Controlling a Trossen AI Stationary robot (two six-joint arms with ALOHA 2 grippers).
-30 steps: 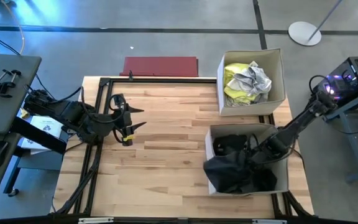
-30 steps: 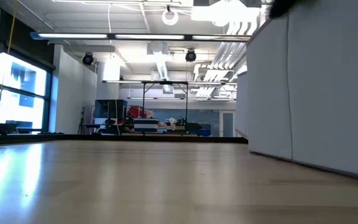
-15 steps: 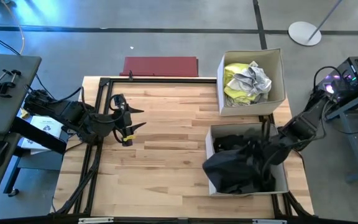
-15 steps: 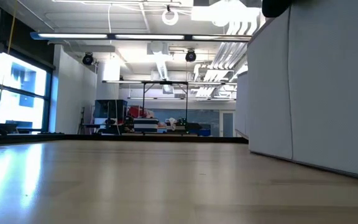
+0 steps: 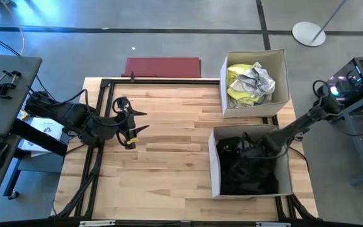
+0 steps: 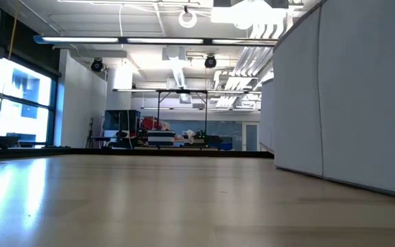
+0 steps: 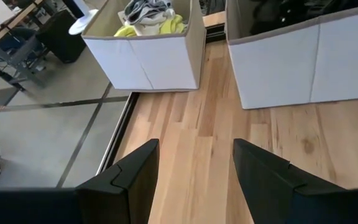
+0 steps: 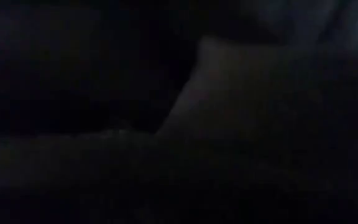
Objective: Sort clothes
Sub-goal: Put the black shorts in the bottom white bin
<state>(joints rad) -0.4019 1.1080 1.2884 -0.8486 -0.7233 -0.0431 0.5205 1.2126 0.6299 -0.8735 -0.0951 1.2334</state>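
Note:
Black and navy clothes [image 5: 247, 169] lie heaped inside the near white box [image 5: 212, 165] at the table's right. My right gripper [image 5: 257, 146] is down inside that box among the dark cloth; the right wrist view shows only darkness. Neon yellow and grey-white clothes [image 5: 249, 82] fill the far white box [image 5: 281, 68]; they also show in the left wrist view [image 7: 146, 14]. My left gripper [image 5: 142, 120] is open and empty above the bare wood at the table's left [image 7: 194, 149].
A flat red mat [image 5: 162, 66] lies beyond the table's far edge. Both boxes stand at the table's right; the near box's wall fills the right of the low view [image 6: 348, 103]. A black frame rail [image 5: 103, 101] runs along the table's left side. Bare wood [image 5: 175, 139] lies between the arms.
The dark garment that hung over the near box's left and near walls now lies wholly inside the box. My right gripper went toward the box's left side and down into it.

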